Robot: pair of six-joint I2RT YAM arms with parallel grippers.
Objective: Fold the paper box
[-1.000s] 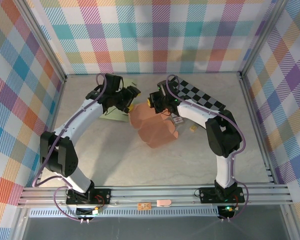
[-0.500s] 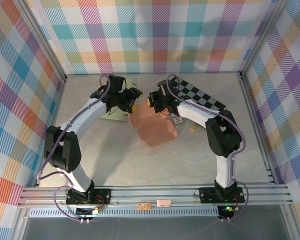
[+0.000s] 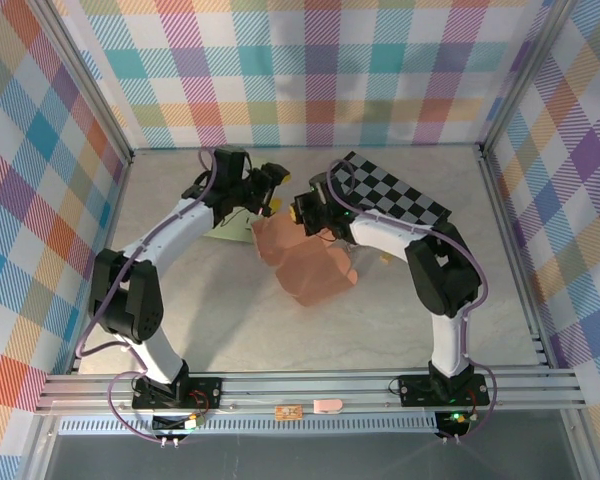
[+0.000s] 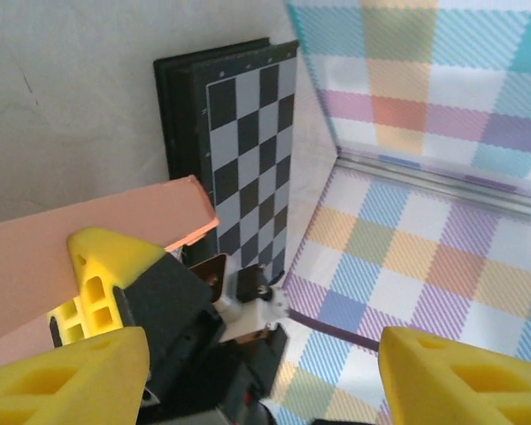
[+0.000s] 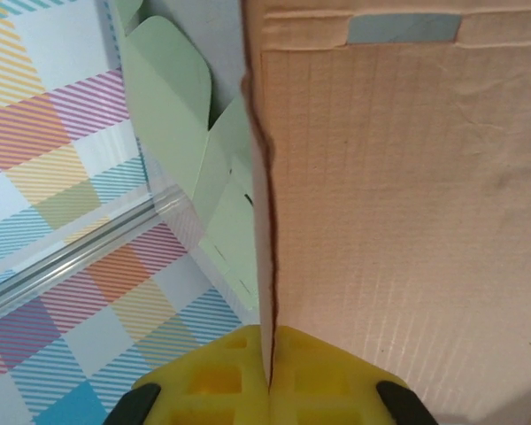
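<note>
two end effectors at the far side of the box

top view: the peach cardboard paper box (image 3: 308, 262) lies partly unfolded near the middle of the pale marbled desk (image 3: 230, 320), between the two arms. a panel at its far side is raised off the desk.

the right end effector (image 3: 302, 208) sits at that far side. in the right wrist view its yellow fingers (image 5: 212, 385) are pressed together with the panel's edge pinched between them, so it has hold of the box.

the left end effector (image 3: 270, 183) hangs just beside the box's far left corner. in the left wrist view its yellow fingertips (image 4: 71, 381) stand wide apart, gripping nothing, with the other arm's tool and the raised panel seen ahead of them.

a pale green folded paper carton (image 3: 230, 228) lies flat on the desk just left of the box, partly under the left arm.

a black-and-white chequered board (image 3: 395, 193) lies at the far right of the desk, behind the right arm, apart from the box.
</note>
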